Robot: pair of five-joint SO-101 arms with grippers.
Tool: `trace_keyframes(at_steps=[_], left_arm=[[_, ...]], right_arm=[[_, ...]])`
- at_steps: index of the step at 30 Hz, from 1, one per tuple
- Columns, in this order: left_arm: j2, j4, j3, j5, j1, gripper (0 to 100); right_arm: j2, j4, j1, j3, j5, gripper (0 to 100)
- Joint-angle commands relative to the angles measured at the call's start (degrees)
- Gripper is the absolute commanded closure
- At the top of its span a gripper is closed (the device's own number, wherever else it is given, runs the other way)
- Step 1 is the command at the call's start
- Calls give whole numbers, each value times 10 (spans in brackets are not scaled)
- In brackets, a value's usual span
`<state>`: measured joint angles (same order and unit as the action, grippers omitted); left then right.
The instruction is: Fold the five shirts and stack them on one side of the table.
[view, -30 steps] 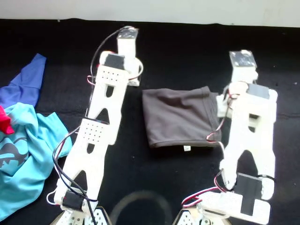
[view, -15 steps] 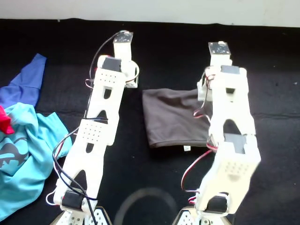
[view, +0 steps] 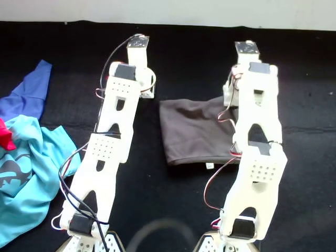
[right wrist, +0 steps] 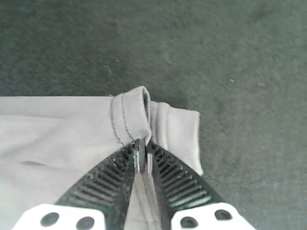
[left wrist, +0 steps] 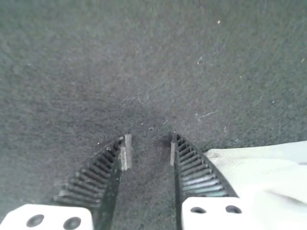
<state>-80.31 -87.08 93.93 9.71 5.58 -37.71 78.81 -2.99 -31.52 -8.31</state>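
Note:
A dark grey folded shirt (view: 195, 132) lies on the black table between the two arms. My right gripper (view: 229, 98) is at its far right corner; in the right wrist view the gripper (right wrist: 142, 157) is shut on a raised fold of the shirt's hem (right wrist: 132, 112). My left gripper (view: 146, 90) sits just beyond the shirt's far left corner. It (left wrist: 148, 149) is open on the bare cloth, with the shirt's edge (left wrist: 259, 165) beside one finger. A heap of other shirts lies at the left: a teal one (view: 29, 173), a blue one (view: 26, 97) and a bit of a red one (view: 4, 136).
The black table cover (view: 310, 157) is bare to the right of the right arm and along the far side. A pale wall (view: 210, 10) runs behind the table. A cable loop (view: 157, 228) lies at the near edge between the arm bases.
The right arm has swung in from the right and stretched out over the grey shirt's far right corner, where the cloth has bunched a little. The left arm has barely moved.

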Motion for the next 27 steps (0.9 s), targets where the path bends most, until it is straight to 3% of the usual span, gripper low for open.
trace_keyframes(at_steps=[1, 14, 16, 21, 27], left_arm=[[10, 9, 14, 4, 0, 854], [10, 10, 14, 4, 0, 854], [10, 10, 14, 4, 0, 854], [10, 10, 14, 4, 0, 854], [10, 11, 14, 4, 0, 854]], right_arm=[[30, 19, -21, -27, 3, 994], [35, 15, -61, -22, 2, 988], [36, 17, -55, -26, 2, 950], [45, 19, -53, -44, 4, 742], [52, 109, 0, -55, 6, 722]])
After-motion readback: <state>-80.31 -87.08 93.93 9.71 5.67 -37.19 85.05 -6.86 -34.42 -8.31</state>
